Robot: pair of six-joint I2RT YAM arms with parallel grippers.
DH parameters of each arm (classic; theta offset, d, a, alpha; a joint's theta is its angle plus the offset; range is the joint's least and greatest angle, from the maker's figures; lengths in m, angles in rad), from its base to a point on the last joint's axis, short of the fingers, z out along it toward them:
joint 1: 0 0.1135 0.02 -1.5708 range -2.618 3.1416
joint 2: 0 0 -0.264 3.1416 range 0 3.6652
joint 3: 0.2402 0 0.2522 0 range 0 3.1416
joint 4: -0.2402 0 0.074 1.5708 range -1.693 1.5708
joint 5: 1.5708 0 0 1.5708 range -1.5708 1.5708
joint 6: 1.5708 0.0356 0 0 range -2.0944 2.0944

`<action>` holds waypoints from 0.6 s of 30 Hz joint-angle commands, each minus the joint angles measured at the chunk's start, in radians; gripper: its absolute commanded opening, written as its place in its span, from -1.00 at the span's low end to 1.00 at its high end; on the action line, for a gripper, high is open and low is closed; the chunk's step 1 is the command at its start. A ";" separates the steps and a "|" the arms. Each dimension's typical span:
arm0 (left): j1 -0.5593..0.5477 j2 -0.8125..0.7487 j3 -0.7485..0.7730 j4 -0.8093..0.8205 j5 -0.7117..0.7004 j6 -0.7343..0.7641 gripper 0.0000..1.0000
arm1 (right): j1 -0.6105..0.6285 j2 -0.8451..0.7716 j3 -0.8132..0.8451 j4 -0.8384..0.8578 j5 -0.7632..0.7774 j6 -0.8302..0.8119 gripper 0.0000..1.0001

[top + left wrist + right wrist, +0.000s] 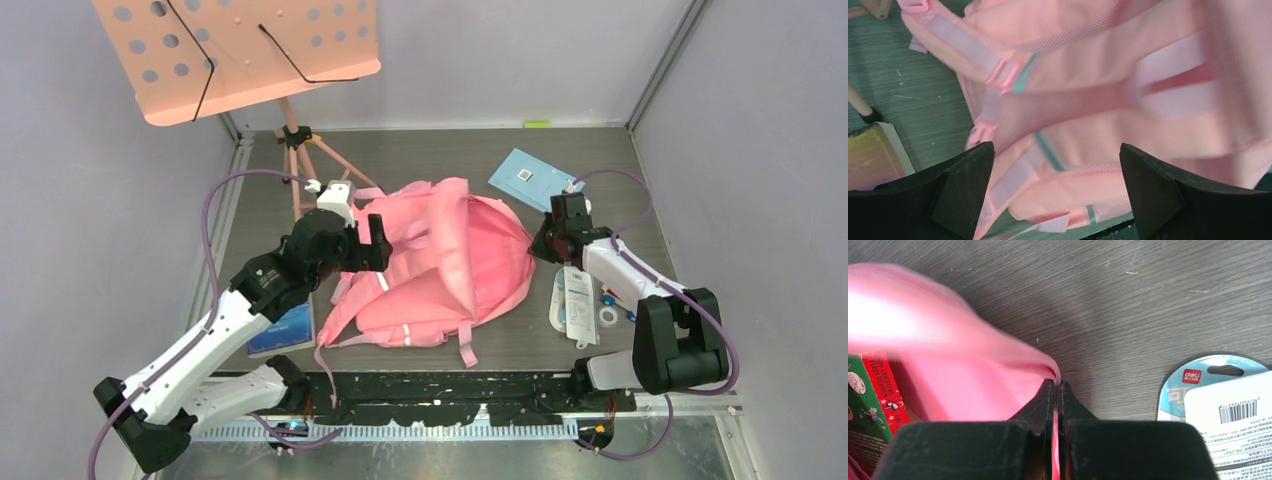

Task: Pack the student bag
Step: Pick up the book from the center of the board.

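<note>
Two-arm rig: the left arm [215, 330] and right arm [625, 275] have white moulded link shells between rounded black joint housings. A mauve-grey cable [207, 225] loops loosely alongside each arm. A white box-shaped housing [335, 197] sits at the left wrist. The left gripper [1056, 146] and right gripper [1055, 382] each carry two matte black, wedge-shaped fingers with tapered tips.

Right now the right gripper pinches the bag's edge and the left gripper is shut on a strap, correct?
No: the left gripper is open over the student bag, holding nothing; the left wrist view shows it. The right gripper does pinch the edge.
</note>
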 commanded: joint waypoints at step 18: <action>0.325 0.171 -0.046 -0.176 -0.158 -0.113 0.99 | -0.031 -0.071 -0.013 0.039 0.082 -0.003 -0.95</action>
